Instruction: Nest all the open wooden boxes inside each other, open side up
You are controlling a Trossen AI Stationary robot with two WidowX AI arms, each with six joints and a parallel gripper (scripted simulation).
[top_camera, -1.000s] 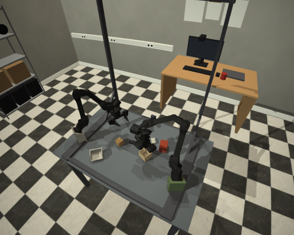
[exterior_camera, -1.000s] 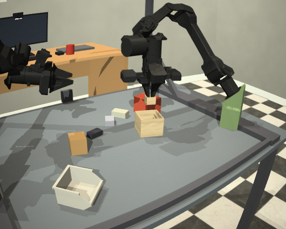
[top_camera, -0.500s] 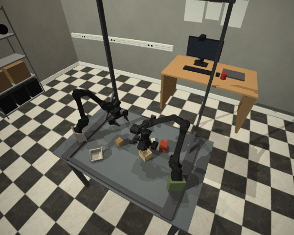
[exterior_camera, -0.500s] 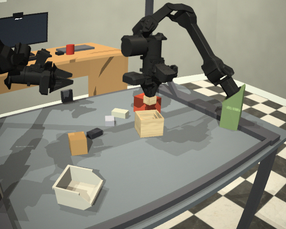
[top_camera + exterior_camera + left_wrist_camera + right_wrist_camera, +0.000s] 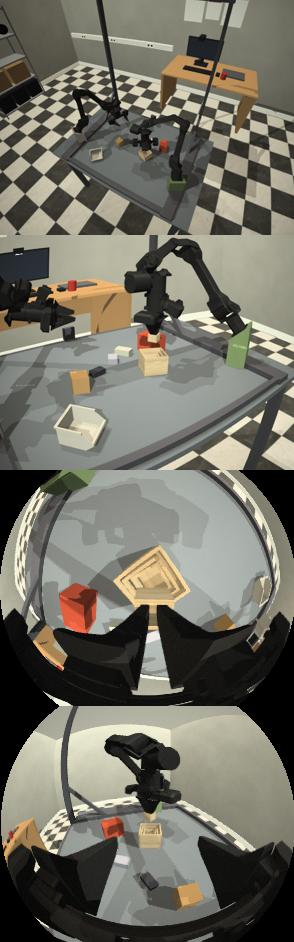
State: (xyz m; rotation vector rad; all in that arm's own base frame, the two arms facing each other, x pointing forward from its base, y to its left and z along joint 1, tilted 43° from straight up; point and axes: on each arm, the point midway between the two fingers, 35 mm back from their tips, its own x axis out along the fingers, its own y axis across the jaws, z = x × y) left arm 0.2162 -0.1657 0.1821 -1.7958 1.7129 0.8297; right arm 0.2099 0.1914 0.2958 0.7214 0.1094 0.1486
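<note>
A large open wooden box (image 5: pixel 145 157) (image 5: pixel 155 365) (image 5: pixel 174 568) (image 5: pixel 150 841) stands upright on the table, with smaller open boxes nested inside it. My left gripper (image 5: pixel 153 333) (image 5: pixel 152 605) is shut on a small wooden box (image 5: pixel 153 338) (image 5: pixel 154 594) and holds it above the nest, near its edge in the left wrist view. Which way the small box's open side faces is unclear. My right gripper (image 5: pixel 123 122) (image 5: pixel 74 315) (image 5: pixel 159 841) is open and empty, raised above the table away from the boxes.
A red block (image 5: pixel 163 146) (image 5: pixel 143 342) (image 5: pixel 78 609) stands beside the nest. An orange block (image 5: pixel 79 383) (image 5: pixel 188 896), a black block (image 5: pixel 97 371), a white block (image 5: pixel 112 359) and a cream block (image 5: pixel 123 351) lie nearby. A pale bin (image 5: pixel 71 438) stands at the table's front.
</note>
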